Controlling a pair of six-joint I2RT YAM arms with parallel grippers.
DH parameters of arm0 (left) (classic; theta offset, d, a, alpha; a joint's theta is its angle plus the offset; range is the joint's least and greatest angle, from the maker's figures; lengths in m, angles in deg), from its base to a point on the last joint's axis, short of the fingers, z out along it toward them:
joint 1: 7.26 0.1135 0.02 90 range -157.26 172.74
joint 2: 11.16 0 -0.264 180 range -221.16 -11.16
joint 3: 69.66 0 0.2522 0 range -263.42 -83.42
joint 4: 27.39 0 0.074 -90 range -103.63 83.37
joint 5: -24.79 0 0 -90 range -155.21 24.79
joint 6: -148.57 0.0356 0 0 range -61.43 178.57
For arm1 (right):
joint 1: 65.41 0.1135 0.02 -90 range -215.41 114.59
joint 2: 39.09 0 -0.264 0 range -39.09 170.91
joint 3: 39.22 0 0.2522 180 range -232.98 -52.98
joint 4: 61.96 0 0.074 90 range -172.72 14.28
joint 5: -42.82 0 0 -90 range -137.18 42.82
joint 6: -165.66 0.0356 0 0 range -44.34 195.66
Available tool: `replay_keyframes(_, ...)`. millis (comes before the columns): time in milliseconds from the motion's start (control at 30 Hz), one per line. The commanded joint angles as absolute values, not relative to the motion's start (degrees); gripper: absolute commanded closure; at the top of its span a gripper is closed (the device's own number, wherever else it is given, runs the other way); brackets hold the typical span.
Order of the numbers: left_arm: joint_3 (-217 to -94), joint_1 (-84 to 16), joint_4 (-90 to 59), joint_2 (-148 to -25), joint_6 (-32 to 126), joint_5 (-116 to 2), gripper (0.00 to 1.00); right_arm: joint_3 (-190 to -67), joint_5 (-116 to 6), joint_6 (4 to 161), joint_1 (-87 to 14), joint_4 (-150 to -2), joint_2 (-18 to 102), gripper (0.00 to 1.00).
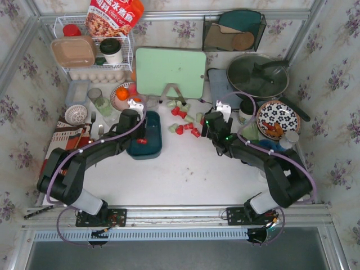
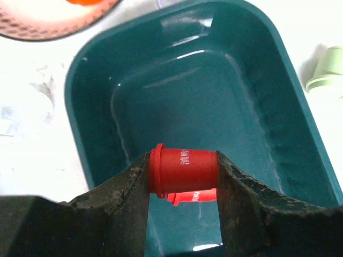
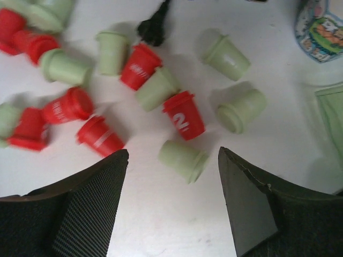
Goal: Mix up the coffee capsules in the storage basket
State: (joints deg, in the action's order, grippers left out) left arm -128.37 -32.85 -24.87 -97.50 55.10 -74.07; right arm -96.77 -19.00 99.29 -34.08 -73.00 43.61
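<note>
left gripper (image 2: 183, 181) pinches a red coffee capsule (image 2: 185, 167) just above the dark teal storage basket (image 2: 187, 96), so loading is in hand and the next move calls for releasing it inside the walls. right gripper (image 3: 171, 155) hangs spread over red and mint-green capsules (image 3: 184, 115) lying scattered on the white counter (image 3: 171, 225) beside the basket.

Glossy, seemingly plastic storage basket (image 2: 257, 101); matt capsules (image 3: 182, 115).
</note>
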Motion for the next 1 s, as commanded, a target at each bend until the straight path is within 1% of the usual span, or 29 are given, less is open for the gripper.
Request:
replay_keyframes(0, -131.0, -31.7, -19.8, -100.9, 49.0, -70.2, 0.71, -99.7, -16.5, 99.9, -36.6, -74.3, 49.3, 0.25)
replay_keyframes(167, -132.0, -31.6, -19.9, -103.1, 48.3, -69.5, 0.62, -101.0, -16.7, 102.3, -37.4, -75.3, 54.1, 0.26)
replay_keyframes(333, -132.1, -31.5, -20.1, -104.5, 47.9, -69.3, 0.53, -101.1, -20.0, 103.2, -37.9, -74.1, 56.9, 0.30)
replay_keyframes(400, -132.0, -31.5, -20.2, -104.7, 47.7, -69.2, 0.47, -101.3, -20.3, 103.4, -38.0, -74.0, 57.7, 0.31)
replay_keyframes(500, -131.6, -31.5, -20.3, -104.4, 47.4, -69.2, 0.30, -101.5, -20.5, 103.3, -38.0, -73.7, 58.9, 0.32)
replay_keyframes(600, -131.2, -31.5, -20.4, -103.2, 47.4, -69.2, 0.23, -101.8, -21.0, 103.2, -38.0, -73.8, 59.8, 0.34)
replay_keyframes(700, -130.5, -31.5, -20.2, -100.4, 47.1, -69.1, 0.19, -101.7, -21.4, 103.0, -38.0, -73.7, 60.1, 0.41)
replay_keyframes(967, -128.4, -31.6, -17.4, -88.9, 46.7, -67.7, 0.18, -101.2, -21.8, 102.6, -37.9, -73.5, 59.8, 0.52)
